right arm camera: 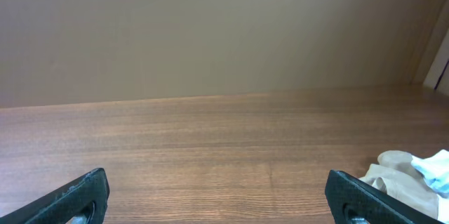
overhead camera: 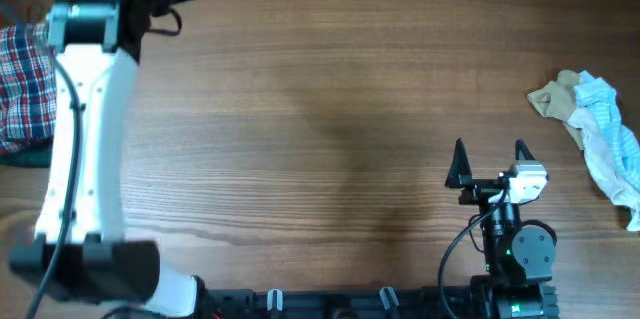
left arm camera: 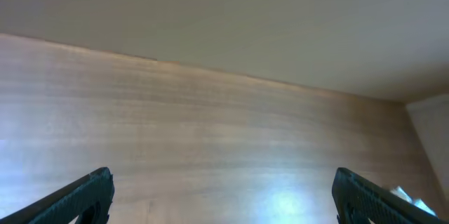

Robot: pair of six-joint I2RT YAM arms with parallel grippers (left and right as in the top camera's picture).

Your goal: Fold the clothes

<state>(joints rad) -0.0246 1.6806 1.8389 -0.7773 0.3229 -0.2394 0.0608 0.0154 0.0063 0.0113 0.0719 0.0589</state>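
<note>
Only the overhead catches the plaid shirt [overhead camera: 22, 84], at the surface's [overhead camera: 320, 109] left edge; the right wrist cam just gets the beige-and-blue pile [right arm camera: 410, 171]. Both the left pincer [left arm camera: 223, 182] and right pincer [right arm camera: 217, 180] gape wide, empty.

On the surface [overhead camera: 320, 109], at the far left edge: shirt-like garment [overhead camera: 22, 84], partly under the left arm [overhead camera: 85, 139]. At the far right edge, well apart: small heap of clothes [overhead camera: 600, 129]. Between them, right of centre, near the front edge: right gripper [overhead camera: 490, 164].
</note>
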